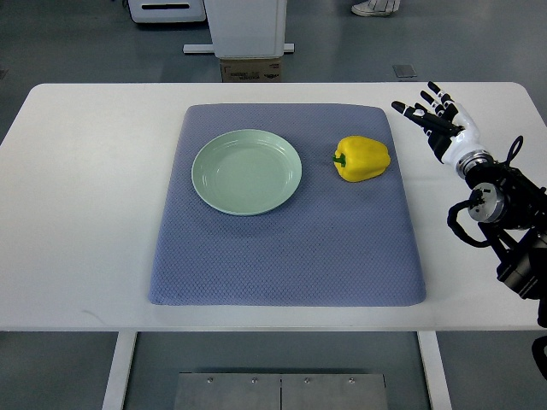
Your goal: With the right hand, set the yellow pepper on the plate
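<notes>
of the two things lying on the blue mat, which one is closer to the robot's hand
The yellow pepper. It lies on the mat's right side, nearest the open right hand, while the green plate sits farther left, beyond the pepper.

The yellow pepper [362,159] has a smooth, glossy skin. The pale green plate [246,172] looks smooth with a soft sheen. The blue-grey mat [286,243] is matt, dimpled cloth. The white counter [85,213] is smooth and matt.
</notes>
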Controlling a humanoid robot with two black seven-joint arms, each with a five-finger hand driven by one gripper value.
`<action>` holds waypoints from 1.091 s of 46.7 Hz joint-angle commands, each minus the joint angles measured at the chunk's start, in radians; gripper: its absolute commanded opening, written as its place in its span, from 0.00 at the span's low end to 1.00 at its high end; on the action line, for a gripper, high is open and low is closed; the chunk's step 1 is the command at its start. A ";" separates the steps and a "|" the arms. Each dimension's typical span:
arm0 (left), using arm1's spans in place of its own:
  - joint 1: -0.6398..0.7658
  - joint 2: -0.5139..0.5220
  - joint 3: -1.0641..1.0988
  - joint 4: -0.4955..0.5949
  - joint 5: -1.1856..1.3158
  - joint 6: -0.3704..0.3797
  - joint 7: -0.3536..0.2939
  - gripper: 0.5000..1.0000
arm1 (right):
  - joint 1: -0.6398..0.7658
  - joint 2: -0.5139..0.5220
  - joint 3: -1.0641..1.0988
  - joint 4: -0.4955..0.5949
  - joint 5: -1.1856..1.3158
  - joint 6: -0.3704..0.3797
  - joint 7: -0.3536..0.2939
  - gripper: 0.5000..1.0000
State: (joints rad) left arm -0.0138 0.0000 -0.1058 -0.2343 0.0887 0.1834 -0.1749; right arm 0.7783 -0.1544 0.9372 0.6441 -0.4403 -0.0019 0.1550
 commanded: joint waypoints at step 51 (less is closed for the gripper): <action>0.000 0.000 0.000 0.000 -0.001 0.001 0.000 1.00 | 0.312 -0.206 -0.793 0.086 -0.121 0.072 0.273 1.00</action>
State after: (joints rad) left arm -0.0137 0.0000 -0.1059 -0.2346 0.0884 0.1831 -0.1749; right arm 1.0763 -0.3574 0.1732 0.7265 -0.5236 0.0646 0.4216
